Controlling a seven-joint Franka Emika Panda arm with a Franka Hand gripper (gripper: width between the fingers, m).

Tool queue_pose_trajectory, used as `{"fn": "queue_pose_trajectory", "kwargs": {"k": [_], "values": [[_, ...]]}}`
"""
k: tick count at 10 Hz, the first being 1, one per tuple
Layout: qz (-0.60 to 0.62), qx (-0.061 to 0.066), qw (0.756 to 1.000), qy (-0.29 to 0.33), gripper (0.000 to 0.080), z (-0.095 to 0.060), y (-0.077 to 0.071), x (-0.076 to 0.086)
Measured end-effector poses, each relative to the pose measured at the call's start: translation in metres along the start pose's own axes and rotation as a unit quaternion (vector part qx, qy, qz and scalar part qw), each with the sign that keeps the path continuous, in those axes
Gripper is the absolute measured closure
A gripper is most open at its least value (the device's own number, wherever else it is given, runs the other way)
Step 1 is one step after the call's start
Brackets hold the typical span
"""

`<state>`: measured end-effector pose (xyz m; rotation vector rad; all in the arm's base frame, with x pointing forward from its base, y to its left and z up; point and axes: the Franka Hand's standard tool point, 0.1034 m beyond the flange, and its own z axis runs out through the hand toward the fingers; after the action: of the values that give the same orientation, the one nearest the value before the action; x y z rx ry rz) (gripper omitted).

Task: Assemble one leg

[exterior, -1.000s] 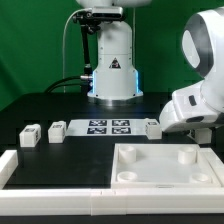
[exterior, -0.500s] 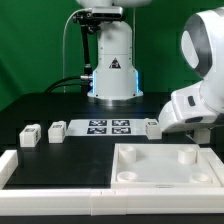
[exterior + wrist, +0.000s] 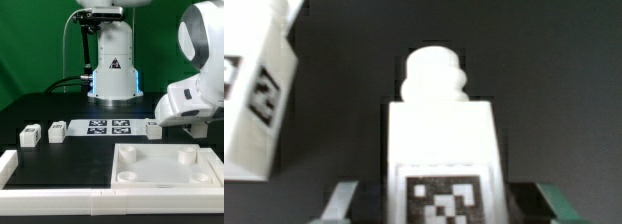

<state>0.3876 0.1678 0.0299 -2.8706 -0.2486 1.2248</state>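
the leg [image 3: 441, 140] is held just off the dark table [image 3: 562, 90], tag up, with its peg end pointing away from the claw [image 3: 445, 200]. the claw is closed: one finger [image 3: 342, 200] on either side of the leg, gripping it. in the exterior view the leg [image 3: 153, 127] sits just beside the marker board [image 3: 108, 126], at its end toward that view's right. other legs [image 3: 57, 129] lie off the opposite end. nearer the camera than the marker board sits the white tray [image 3: 165, 186], with round raised bosses inside its walls.
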Motion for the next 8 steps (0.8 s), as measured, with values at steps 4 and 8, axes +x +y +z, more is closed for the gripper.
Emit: {"fn": "queue_pose_trajectory", "kwargs": {"k": [4, 8], "values": [[0.012, -0.008, 1.0, -0.021, 0.0512, -0.059, 0.004, -0.036], [0.011, -0.005, 1.0, 0.006, 0.0512, -0.056, 0.003, -0.027]]}}
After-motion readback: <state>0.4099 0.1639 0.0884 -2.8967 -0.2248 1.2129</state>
